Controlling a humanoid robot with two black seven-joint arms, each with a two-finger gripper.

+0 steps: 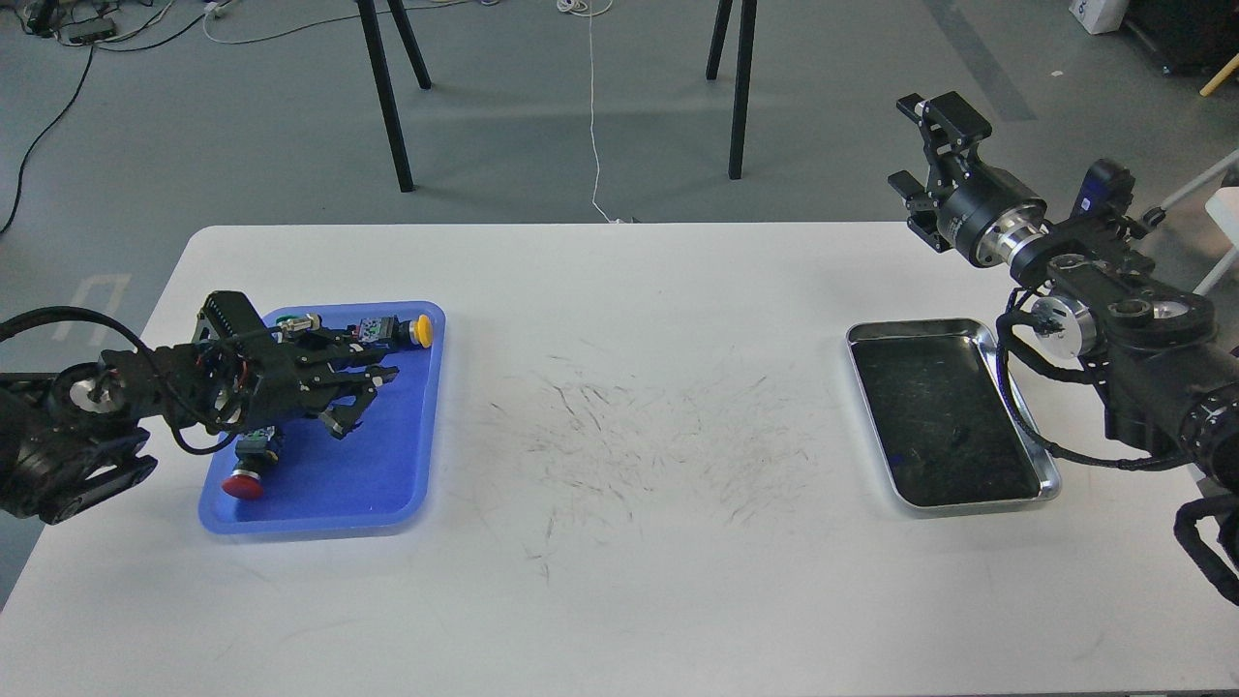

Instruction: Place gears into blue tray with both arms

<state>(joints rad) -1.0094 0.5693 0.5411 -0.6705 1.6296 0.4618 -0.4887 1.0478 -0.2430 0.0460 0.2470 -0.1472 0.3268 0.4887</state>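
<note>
No gear can be picked out with certainty in this head view. If one is present it is most likely hidden beneath or between the left gripper's fingers, which sit over the blue tray.

The blue tray [397, 465] lies on the left part of the white bench [619, 600], near the bench's left edge. Inside it, a part with a yellow cap [422, 330] lies in the far right corner, and a push button with a red cap [242, 485] lies near the front left corner. Both are on their sides.

The left gripper [360, 395] reaches in from the left and hangs low over the middle of the tray, between those two parts. Its dark fingers [339, 421] point right and look somewhat spread. Whether they clamp anything, I cannot tell, because black fingers and any black gear would merge. This low pose over the tray suggests a gear is being set down or has just been let go.

On the right part of the bench a shiny silver tray [1016, 339] appears to hold nothing, which suggests its gears are already gone.

The right gripper [920, 145] is raised high beyond the bench's far right corner, well apart from both trays. Its fingers stand apart and hold nothing, likely parked out of the way.
</note>
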